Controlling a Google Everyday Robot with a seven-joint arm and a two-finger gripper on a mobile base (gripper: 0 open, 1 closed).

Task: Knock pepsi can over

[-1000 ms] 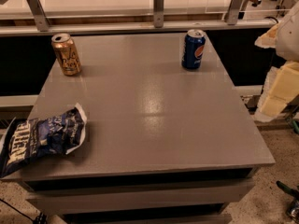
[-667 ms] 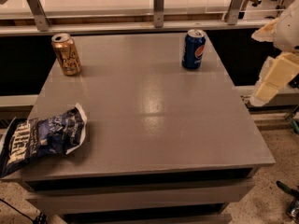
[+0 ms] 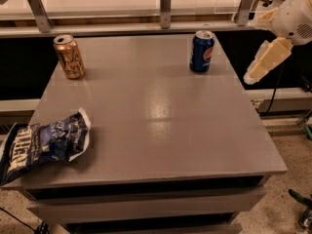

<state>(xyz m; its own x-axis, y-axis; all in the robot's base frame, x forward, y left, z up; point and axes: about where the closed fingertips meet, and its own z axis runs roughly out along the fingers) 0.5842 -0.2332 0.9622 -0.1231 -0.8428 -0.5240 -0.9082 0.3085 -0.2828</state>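
The pepsi can (image 3: 201, 51) stands upright near the far right corner of the grey table (image 3: 161, 130), its round logo facing the camera. It stands exactly where it stood a second ago, untouched.

What has changed is the gripper (image 3: 251, 48). A second ago it hung beyond the right edge of the table, partly cut off by the picture's border. Since then it has moved toward the far side and come inward, and more of its white wrist (image 3: 295, 18) now shows at the top right corner. It hovers off the table's right side, at about the height of the can and well apart from it, with dark open space between the two. Its jaws are spread. One cream finger (image 3: 267, 61) slants down and to the left, and a second (image 3: 265, 17) sits above it. Nothing is held between them.

Everything else matches the earlier pictures. The gold can (image 3: 68, 56) stands upright near the far left corner, well apart from the pepsi can. The crumpled blue chip bag (image 3: 46, 147) lies at the near left edge of the table and overhangs it slightly. A pale reflection sits on the bare middle of the tabletop.
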